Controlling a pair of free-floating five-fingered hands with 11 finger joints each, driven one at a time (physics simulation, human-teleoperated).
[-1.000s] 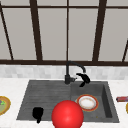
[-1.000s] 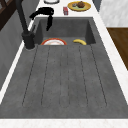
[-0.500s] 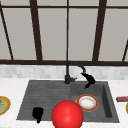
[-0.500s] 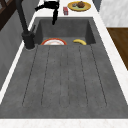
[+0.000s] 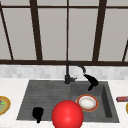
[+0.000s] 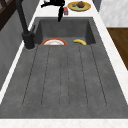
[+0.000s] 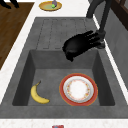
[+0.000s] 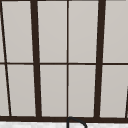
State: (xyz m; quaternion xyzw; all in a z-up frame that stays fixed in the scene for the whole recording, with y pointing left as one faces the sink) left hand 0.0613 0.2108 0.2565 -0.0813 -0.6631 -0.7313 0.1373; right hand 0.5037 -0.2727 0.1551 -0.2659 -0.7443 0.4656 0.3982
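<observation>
My right hand (image 5: pixel 91 81) hovers open just right of the black faucet (image 5: pixel 68 75), under its spout, above the back of the sink basin (image 5: pixel 106 100). From the right side, that right hand (image 7: pixel 77 46) has straight fingers reaching towards the faucet (image 7: pixel 101 22) and its thumb hanging down. Below it in the basin lie a red-rimmed white plate (image 7: pixel 78 89) and a banana (image 7: pixel 38 93). My left hand (image 5: pixel 37 113) floats relaxed and holding nothing in front of the drainboard (image 5: pixel 42 95). A big red ball (image 5: pixel 67 115) shows at the sink's front edge.
A yellow plate with food (image 5: pixel 3 105) sits on the left counter, and another yellow plate with food (image 6: pixel 79 5) on the right counter. A small red can (image 5: pixel 122 99) lies beside that one. The window (image 8: pixel 67 60) stands behind the faucet.
My right hand has drifted right and a little down, away from the faucet's neck. The left hand, ball, plate and banana have stayed put.
</observation>
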